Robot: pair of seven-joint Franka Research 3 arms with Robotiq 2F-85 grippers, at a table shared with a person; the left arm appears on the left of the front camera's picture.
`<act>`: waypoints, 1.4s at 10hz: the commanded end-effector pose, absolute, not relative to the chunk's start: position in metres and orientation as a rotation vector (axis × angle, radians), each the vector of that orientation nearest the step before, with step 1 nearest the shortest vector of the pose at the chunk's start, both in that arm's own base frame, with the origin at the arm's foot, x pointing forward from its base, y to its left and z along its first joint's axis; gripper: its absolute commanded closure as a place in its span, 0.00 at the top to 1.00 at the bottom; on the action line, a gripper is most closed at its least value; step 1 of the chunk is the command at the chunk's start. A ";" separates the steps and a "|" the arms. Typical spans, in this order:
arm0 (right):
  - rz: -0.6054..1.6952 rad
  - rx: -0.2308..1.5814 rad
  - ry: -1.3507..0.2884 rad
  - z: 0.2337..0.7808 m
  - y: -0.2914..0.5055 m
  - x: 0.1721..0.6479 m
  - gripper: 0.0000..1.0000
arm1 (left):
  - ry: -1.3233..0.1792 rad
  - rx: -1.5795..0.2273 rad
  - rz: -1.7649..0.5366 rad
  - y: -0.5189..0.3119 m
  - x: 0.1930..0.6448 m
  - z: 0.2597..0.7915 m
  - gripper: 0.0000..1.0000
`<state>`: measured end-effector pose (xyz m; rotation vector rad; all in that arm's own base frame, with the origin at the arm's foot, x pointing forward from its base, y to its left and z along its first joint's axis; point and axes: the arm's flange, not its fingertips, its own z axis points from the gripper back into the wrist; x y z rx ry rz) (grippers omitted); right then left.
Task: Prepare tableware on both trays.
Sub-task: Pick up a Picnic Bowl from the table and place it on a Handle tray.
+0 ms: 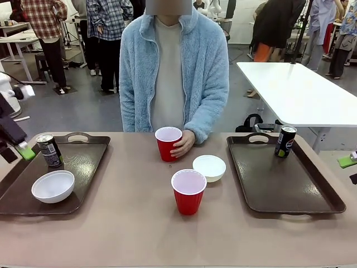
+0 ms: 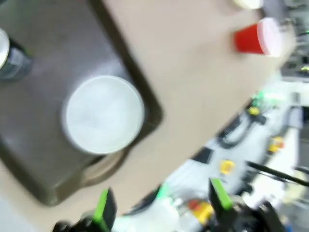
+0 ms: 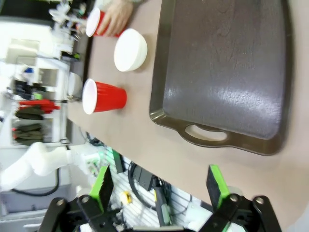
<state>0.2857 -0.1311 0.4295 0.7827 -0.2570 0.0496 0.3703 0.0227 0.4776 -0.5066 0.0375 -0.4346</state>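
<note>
Six pieces of tableware are out, and three of them sit on trays. The large dark brown rectangular plastic tray at frame left [image 1: 83, 162] carries a slim dark drink can [image 1: 49, 150] at its far corner and a small round white bowl [image 1: 53, 186] at its near end. The matching tray at frame right [image 1: 279, 184] carries a second slim can [image 1: 285, 141], upright at its far end. On the bare tan table [image 1: 122, 223] at frame centre stand a second white bowl [image 1: 209, 167], a near red plastic cup with a white inside [image 1: 188, 191] just in front of it, and a far red cup [image 1: 168, 143] that the person's hand [image 1: 183, 144] touches. The cups look light and thin-walled, likely to buckle or tip, so a gentle grip across the wall below the lip suits them. The bowl looks stiff and slick, so it is best pinched at the rim. The blurred left wrist view looks down into the placed bowl, with the left gripper [image 2: 161, 203] spread wide and empty. The right wrist view shows the right gripper [image 3: 159, 186] equally wide and empty, plus the tray's near cut-out handle [image 3: 205, 134], which the front view flattens. The front view adds the cans' upright stance.
</note>
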 end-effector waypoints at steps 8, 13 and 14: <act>0.103 0.399 -0.220 0.453 0.053 0.339 1.00 | -0.255 -1.050 -0.055 0.198 0.377 0.523 1.00; 0.126 0.360 -0.251 0.449 0.082 0.351 1.00 | -0.233 -1.054 0.002 0.215 0.373 0.515 1.00; 0.193 0.318 -0.222 0.443 0.037 0.321 1.00 | -0.233 -1.054 0.002 0.215 0.373 0.515 1.00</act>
